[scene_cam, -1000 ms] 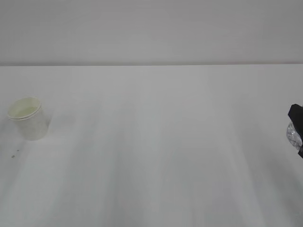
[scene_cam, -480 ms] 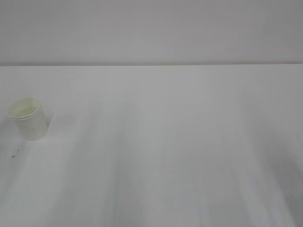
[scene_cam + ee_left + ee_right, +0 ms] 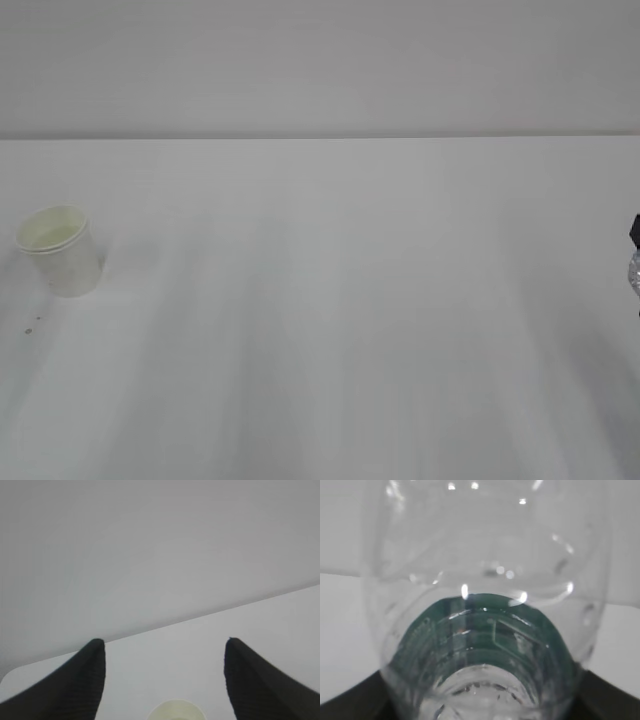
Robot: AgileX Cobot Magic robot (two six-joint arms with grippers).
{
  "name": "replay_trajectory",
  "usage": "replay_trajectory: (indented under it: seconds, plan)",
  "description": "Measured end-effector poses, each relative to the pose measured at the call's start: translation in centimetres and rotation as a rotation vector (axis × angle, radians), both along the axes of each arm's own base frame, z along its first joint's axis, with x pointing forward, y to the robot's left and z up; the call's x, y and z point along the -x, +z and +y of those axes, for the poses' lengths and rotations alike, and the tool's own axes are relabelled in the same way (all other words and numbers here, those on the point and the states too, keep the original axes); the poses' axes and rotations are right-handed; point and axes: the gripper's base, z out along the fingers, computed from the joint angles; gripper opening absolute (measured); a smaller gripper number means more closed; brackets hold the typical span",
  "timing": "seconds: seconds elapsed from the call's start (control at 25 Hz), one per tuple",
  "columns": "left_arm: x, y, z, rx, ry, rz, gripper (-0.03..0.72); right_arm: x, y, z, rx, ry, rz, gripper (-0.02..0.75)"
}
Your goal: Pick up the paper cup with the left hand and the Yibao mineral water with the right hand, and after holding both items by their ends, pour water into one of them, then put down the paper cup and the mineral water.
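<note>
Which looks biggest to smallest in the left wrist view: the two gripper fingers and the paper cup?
1. Right-hand finger and left-hand finger: about alike, so not ranked.
2. paper cup: smallest, only its rim shows at the bottom edge.

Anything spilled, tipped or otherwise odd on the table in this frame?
Nothing major. The paper cup stands upright at the table's left. A few tiny dark specks lie on the table just in front of it; whether droplets or dirt is unclear. The Yibao mineral water is in the right gripper, not tipped over.
</note>
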Motion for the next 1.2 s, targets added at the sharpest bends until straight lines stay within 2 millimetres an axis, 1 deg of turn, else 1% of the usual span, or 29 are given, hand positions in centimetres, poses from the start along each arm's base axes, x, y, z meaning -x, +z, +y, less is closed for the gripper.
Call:
replay_trajectory:
  seconds: [0.68,1.2]
  plan:
    - [0.0,-0.1,0.1,0.000,0.006,0.013,0.529,-4.6,-1.9,0.7,0.022,0.020,0.020,0.473]
    - [0.0,-0.2,0.0,-0.006,0.005,0.019,0.529,-7.1,-2.5,1.0,0.026,0.024,0.024,0.473]
